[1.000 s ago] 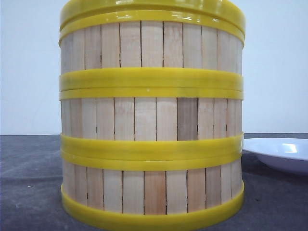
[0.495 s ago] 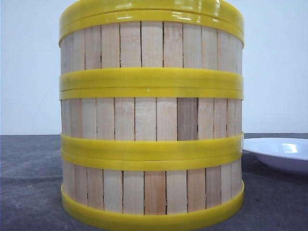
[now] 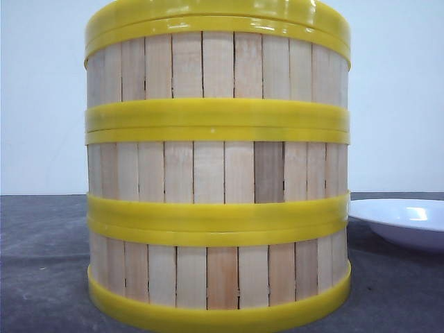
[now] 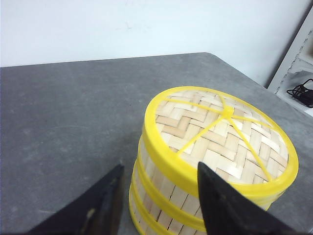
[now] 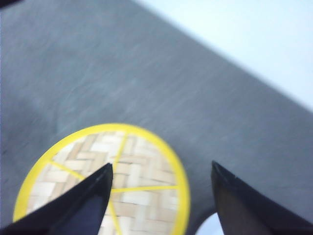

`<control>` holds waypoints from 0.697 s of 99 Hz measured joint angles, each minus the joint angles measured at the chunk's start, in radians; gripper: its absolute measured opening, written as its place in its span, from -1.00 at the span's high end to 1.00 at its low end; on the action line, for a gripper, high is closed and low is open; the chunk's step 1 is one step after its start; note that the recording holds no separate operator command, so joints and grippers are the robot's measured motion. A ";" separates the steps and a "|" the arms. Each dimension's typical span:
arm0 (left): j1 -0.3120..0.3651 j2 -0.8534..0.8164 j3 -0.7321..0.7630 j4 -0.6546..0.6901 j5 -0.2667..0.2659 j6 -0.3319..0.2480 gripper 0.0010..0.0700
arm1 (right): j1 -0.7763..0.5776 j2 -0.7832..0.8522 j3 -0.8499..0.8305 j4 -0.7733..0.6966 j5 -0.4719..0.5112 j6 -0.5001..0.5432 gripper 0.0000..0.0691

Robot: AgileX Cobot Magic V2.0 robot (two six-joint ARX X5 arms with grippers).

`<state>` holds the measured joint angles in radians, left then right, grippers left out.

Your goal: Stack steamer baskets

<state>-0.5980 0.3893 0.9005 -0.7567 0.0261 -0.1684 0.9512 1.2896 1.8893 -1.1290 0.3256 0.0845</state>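
Three steamer baskets (image 3: 217, 173) stood stacked on the grey table (image 4: 63, 112), woven lid (image 4: 222, 134) on top. I judged stacking done. Left gripper (image 4: 159, 198) and right gripper (image 5: 161, 196) both had jaws apart, holding nothing.

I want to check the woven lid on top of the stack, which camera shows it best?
The left wrist view: the lid is nearly whole and sharp, with its weave and yellow rim clear. The right wrist view shows it from above, blurred and partly behind the right gripper. The front view shows only its yellow edge.
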 joint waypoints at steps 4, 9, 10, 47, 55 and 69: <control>0.000 0.000 0.000 0.000 0.000 0.005 0.23 | 0.013 -0.025 0.000 -0.001 0.028 -0.002 -0.13; 0.000 0.000 0.000 0.001 0.000 0.014 0.23 | 0.031 -0.056 0.000 -0.005 0.058 -0.002 -0.13; 0.000 0.000 0.000 0.002 0.000 0.017 0.23 | 0.034 -0.063 -0.001 -0.005 0.064 -0.002 -0.13; 0.000 -0.034 -0.075 0.045 0.018 0.048 0.23 | 0.139 -0.400 -0.300 0.038 0.260 0.044 -0.13; 0.000 -0.069 -0.116 0.059 0.044 0.049 0.23 | 0.148 -0.489 -0.439 0.100 0.269 0.074 -0.13; 0.000 -0.144 -0.177 0.085 0.052 0.048 0.23 | 0.148 -0.646 -0.681 0.154 0.272 0.131 -0.13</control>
<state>-0.5980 0.2451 0.7231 -0.6716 0.0780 -0.1200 1.0996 0.6434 1.2083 -0.9752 0.5980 0.2157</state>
